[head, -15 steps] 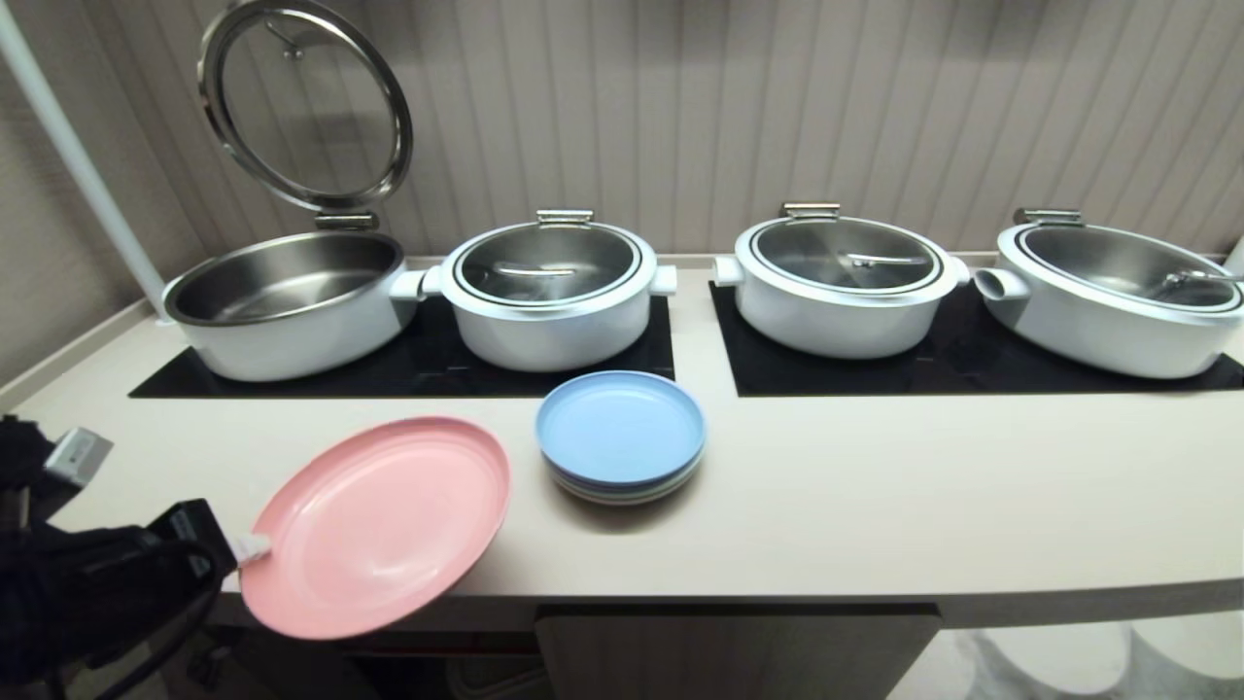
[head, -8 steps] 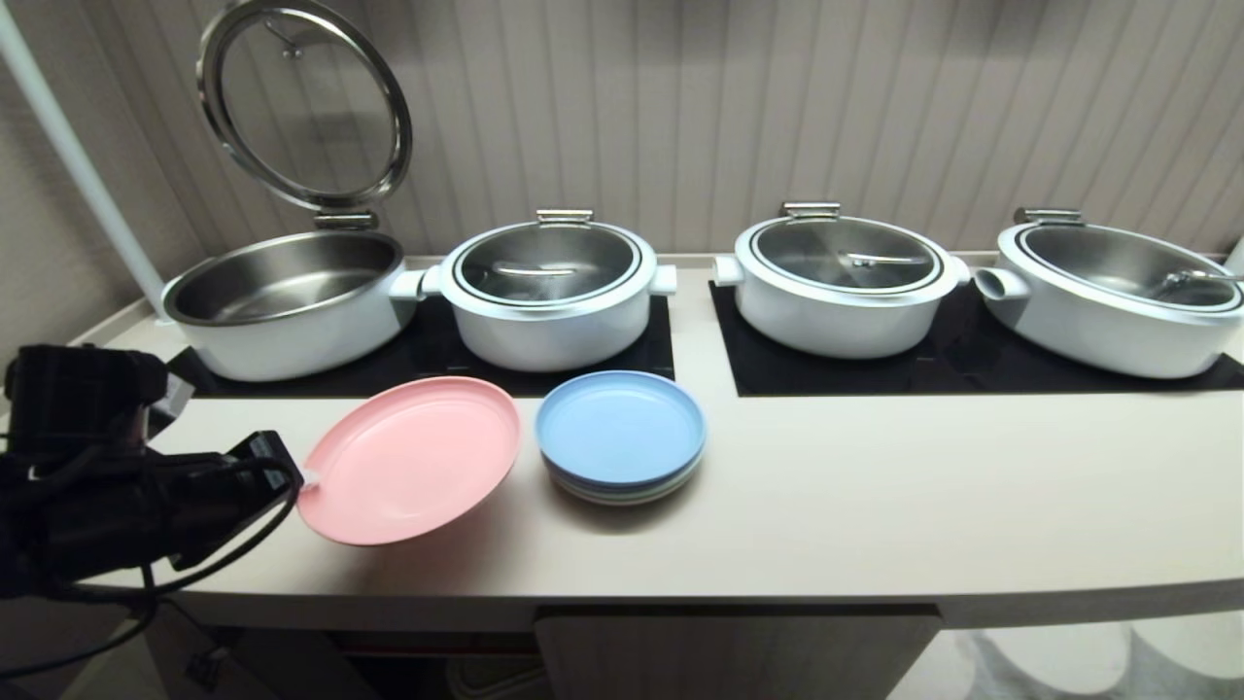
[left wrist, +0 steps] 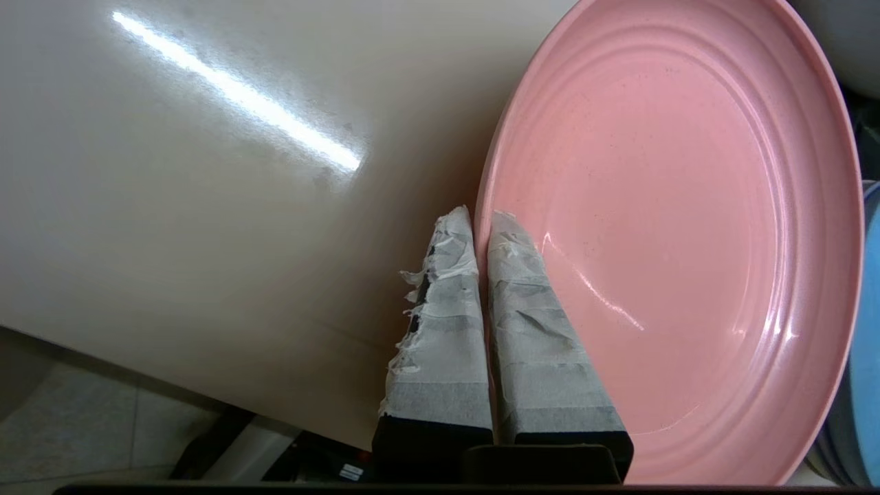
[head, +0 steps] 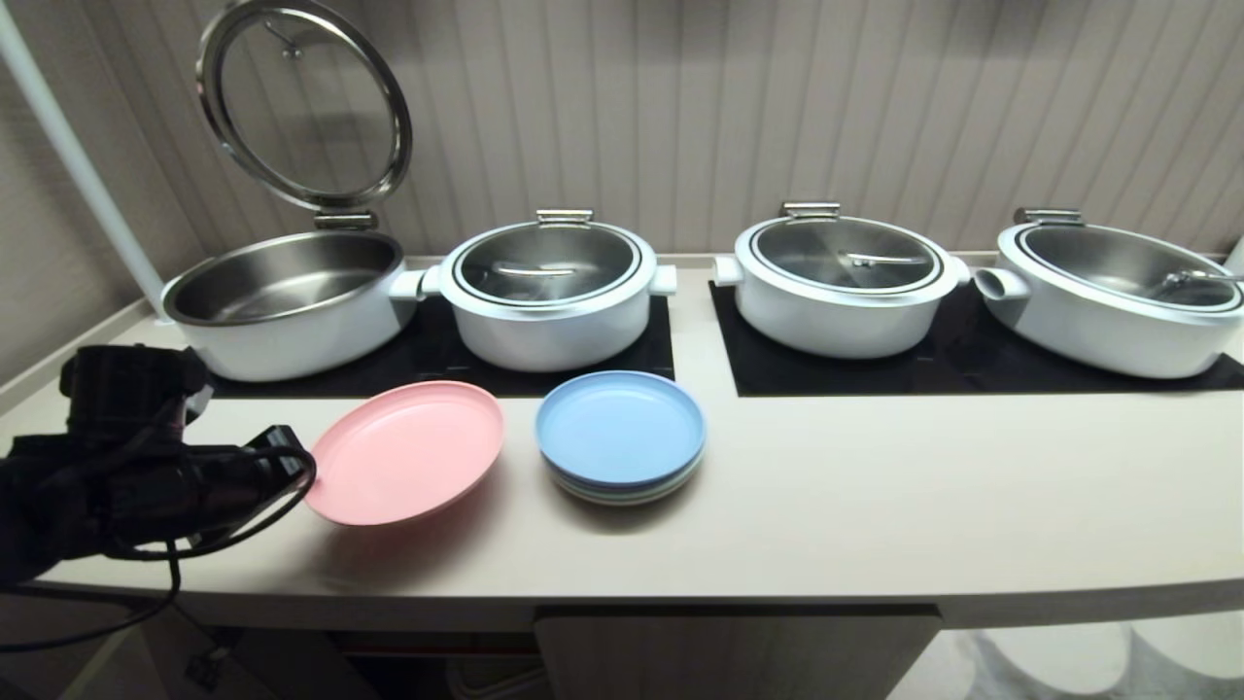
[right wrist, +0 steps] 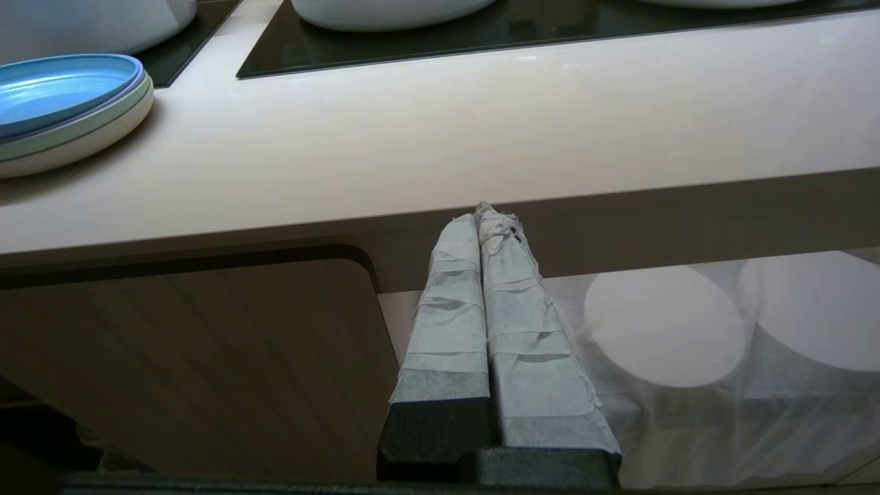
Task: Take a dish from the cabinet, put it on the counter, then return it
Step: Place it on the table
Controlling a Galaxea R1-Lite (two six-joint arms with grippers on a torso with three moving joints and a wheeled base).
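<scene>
We see the left hand (head: 303,473) clamped on the near-left rim of the pink dish (head: 406,451), its taped fingers (left wrist: 529,323) pressed together, one above the rim and one below. The dish reaches out from the hand over the table (head: 875,506); its hand-side edge looks slightly raised above a faint shadow, and whether the far edge touches the top we cannot tell.

Just beyond the dish, away from the hand, sits a stack of plates (head: 621,437) with a blue one uppermost, close to the dish but not touching. Behind the dish stand an open pot (head: 287,301) with its lid (head: 303,102) raised and a lidded pot (head: 549,292) on a black hob (head: 437,365).

Only the left wrist view shows the grip itself and the bare table beside the fingers. Only the right wrist view shows the right hand (right wrist: 489,213), fingers together and empty, below the table's front edge, before a cabinet (right wrist: 192,357) door and a recess holding white discs (right wrist: 663,326) in cloth.

The dish lies well in from the front edge, with bare table to the stack's far side.
</scene>
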